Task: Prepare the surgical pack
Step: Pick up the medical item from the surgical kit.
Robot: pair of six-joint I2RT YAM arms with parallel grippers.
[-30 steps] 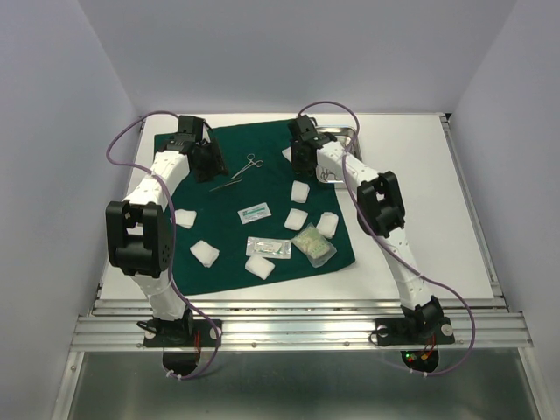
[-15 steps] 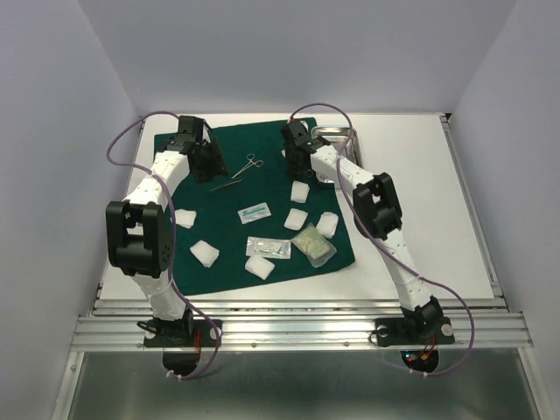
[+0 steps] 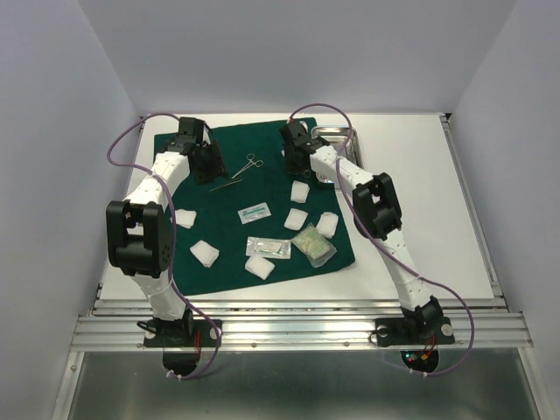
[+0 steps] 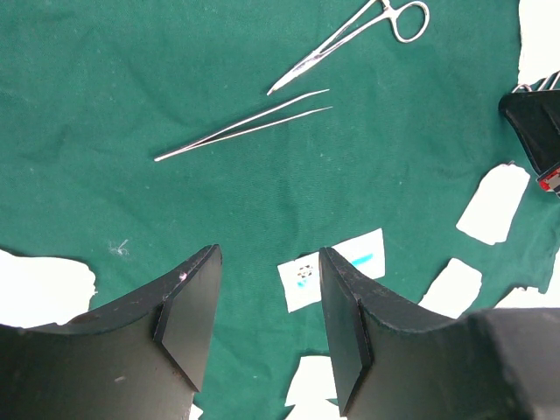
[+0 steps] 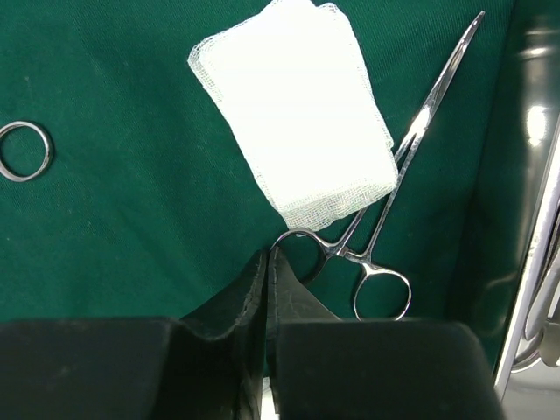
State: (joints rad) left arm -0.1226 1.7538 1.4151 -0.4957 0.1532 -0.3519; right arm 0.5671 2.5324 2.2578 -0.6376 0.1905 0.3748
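Right gripper is pinched shut at lower centre of its frame, tips against a ring of the forceps, just beside a gauze pad on the green drape. Left gripper gapes, holding nothing.

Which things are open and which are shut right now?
Green cloth, spread out flat.
Left fingers, open, empty.
Forceps, closed, lying on the green cloth.
Right fingers, shut, tips at the forceps' ring.
Tweezers, tips slightly apart.
Gauze pad, folded.

Before the right tool lie gauze pad and forceps.
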